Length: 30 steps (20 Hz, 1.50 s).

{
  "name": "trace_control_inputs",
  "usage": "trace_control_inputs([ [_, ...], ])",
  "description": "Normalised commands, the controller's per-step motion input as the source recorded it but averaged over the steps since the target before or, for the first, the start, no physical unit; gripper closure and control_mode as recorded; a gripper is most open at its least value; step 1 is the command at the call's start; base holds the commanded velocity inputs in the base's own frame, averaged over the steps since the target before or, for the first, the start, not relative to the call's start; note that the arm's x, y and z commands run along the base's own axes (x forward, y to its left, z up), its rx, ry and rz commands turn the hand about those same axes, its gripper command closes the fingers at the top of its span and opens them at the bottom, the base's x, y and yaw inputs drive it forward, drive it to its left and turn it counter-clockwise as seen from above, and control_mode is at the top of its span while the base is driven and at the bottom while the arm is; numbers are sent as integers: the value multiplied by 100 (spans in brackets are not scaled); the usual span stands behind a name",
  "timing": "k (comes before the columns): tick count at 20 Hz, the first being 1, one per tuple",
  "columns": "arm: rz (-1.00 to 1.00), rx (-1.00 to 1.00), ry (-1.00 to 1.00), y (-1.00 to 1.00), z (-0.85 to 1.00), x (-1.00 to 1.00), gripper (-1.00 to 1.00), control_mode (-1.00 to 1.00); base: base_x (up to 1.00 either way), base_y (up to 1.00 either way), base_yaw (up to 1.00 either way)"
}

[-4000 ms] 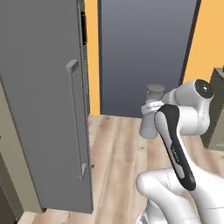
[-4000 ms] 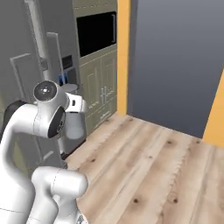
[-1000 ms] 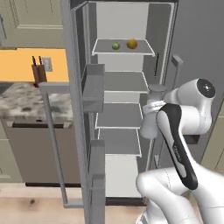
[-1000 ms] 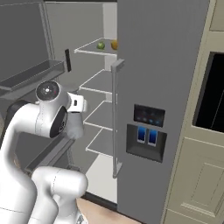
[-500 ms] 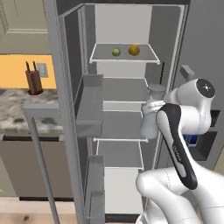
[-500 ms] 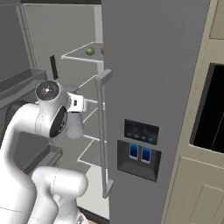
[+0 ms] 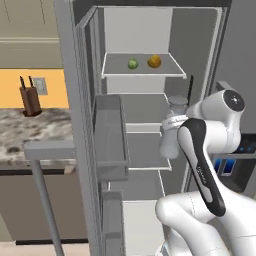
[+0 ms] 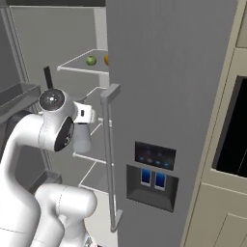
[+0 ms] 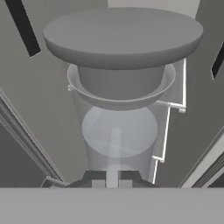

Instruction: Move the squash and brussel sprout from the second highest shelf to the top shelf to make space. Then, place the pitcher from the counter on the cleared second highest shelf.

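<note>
We hold one smooth pale cylinder

The gripper (image 9: 112, 177) clamps the lidded pitcher (image 9: 119, 109); upper centre, one round squash (image 7: 154, 61), one brussel sprout (image 7: 133, 64).

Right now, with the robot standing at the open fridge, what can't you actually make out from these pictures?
- Pincer: in the hand view only its tips show against the pitcher; the grip itself sits under the grey band.
- Pitcher's right edge: the arm covers it in the left base view.
- Squash: the fridge door cuts it off in the right base view.
- Second highest shelf: its right part hides behind the pitcher in the left base view.
</note>
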Motion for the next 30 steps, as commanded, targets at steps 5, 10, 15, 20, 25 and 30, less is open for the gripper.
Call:
trace_control_inputs([
  [5,0,0,0,0,0,0,100,100,19,32,-24],
  [10,0,0,0,0,0,0,100,100,17,32,-22],
  [15,-3,0,0,5,-2,9,100,-100,14,15,-8],
  [20,-5,0,-2,5,-1,15,100,-100,0,0,0],
  [25,-2,0,-15,13,0,0,100,-100,0,0,0],
  [30,0,0,-13,23,0,4,100,-100,0,0,0],
])
